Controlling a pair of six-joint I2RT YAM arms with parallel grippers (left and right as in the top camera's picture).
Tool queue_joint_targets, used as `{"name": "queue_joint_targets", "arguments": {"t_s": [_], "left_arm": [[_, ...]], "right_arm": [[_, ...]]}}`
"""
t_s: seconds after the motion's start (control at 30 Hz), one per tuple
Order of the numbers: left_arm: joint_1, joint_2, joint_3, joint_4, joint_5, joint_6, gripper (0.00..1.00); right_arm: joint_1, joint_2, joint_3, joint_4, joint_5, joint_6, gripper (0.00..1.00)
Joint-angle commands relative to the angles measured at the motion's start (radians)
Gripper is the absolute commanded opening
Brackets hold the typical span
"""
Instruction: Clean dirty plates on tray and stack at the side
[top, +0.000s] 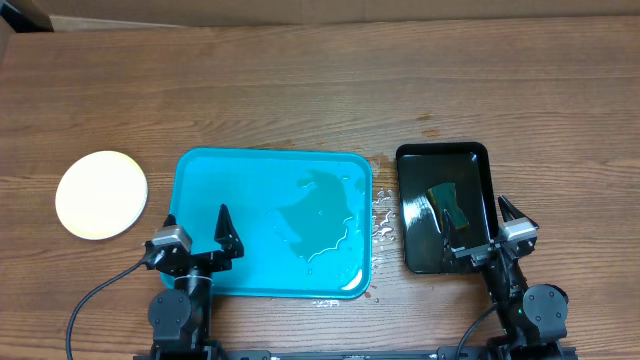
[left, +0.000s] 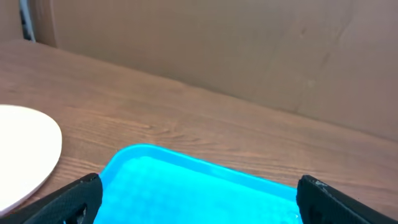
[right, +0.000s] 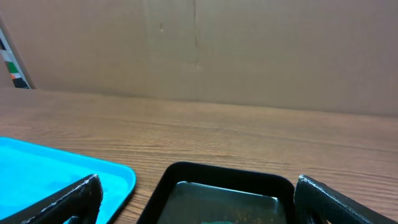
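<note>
The plates (top: 101, 194) are seen as a single round, pale cream disc lying on the wooden table (top: 300, 90), well to the left of the tray (top: 260, 153). Whether several are stacked there cannot be told from above. No plate is left on the tray, a glossy turquoise plastic rectangle with rounded corners and a raised rim, on which a shallow puddle (top: 325, 215) is spread. The cleaning and stacking are therefore judged finished, and little more than keeping both arms clear seems called for. The left gripper (left: 199, 193) is held at the tray's near edge, jaws spread wide with nothing between them. The right gripper (right: 198, 190) is likewise wide and empty at the near end of a smaller shiny black tray (top: 440, 149). Droplets (top: 383, 215) are scattered on the wood grain between the two trays.
</note>
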Motion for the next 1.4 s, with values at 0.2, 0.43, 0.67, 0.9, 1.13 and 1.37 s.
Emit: {"name": "queue_joint_targets", "arguments": {"t_s": [0.2,0.43,0.67,0.9,1.13,1.37], "left_arm": [[-0.006,-0.011,-0.003,-0.003,0.072,0.207,1.0],[-0.006,-0.011,-0.003,-0.003,0.069,0.198,1.0],[-0.006,-0.011,-0.003,-0.003,0.069,0.198,1.0],[-0.006,-0.01,-0.003,-0.003,0.069,0.198,1.0],[-0.006,-0.01,-0.003,-0.003,0.069,0.198,1.0],[-0.006,-0.01,-0.003,-0.003,0.069,0.198,1.0]], "right_arm": [[-0.004,-0.012,-0.01,0.005,-0.001,-0.004,1.0],[-0.004,-0.012,-0.01,0.005,-0.001,-0.004,1.0],[-0.004,-0.012,-0.01,0.005,-0.001,-0.004,1.0],[-0.004,-0.012,-0.01,0.005,-0.001,-0.004,1.0],[-0.004,-0.012,-0.01,0.005,-0.001,-0.004,1.0],[-0.004,-0.012,-0.01,0.005,-0.001,-0.004,1.0]]}}
